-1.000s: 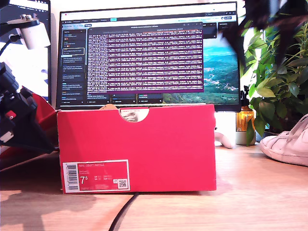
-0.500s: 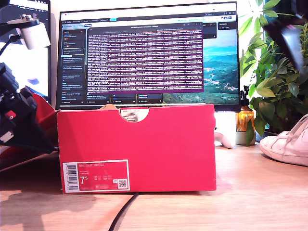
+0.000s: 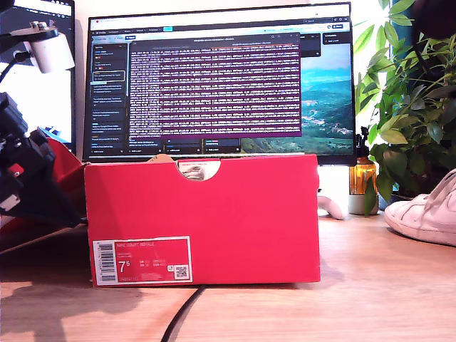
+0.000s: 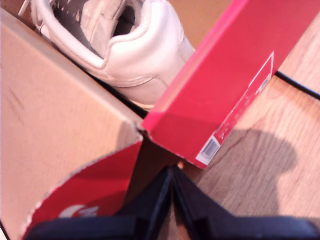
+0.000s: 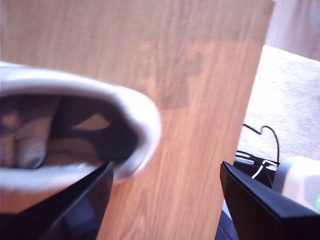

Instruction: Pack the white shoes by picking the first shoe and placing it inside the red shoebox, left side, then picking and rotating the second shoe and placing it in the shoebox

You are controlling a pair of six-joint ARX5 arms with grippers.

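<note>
The red shoebox (image 3: 214,206) stands open in the middle of the table, its barcode label facing the exterior view. In the first wrist view one white shoe (image 4: 135,55) lies inside the shoebox (image 4: 225,85), heel toward the near corner. My first gripper (image 4: 172,172) is shut and empty, just outside that corner by the red lid (image 4: 90,190); its arm (image 3: 21,178) is at the exterior view's left. The other white shoe (image 3: 427,214) rests on the table at the exterior view's right. My second gripper (image 5: 166,167) hangs open above that shoe's heel opening (image 5: 60,80), one finger (image 5: 95,195) close beside the heel.
A large monitor (image 3: 214,78) stands behind the box, with a leafy plant (image 3: 413,121) and an amber bottle (image 3: 362,178) at the exterior view's right. A black cable (image 3: 182,313) runs forward from the box. The second wrist view shows the table edge, with floor and cables (image 5: 260,150) beyond.
A dark blurred arm at the top of the exterior view's right has slid further right, almost out of the picture. The box, the shoes and the first arm have stayed still.
</note>
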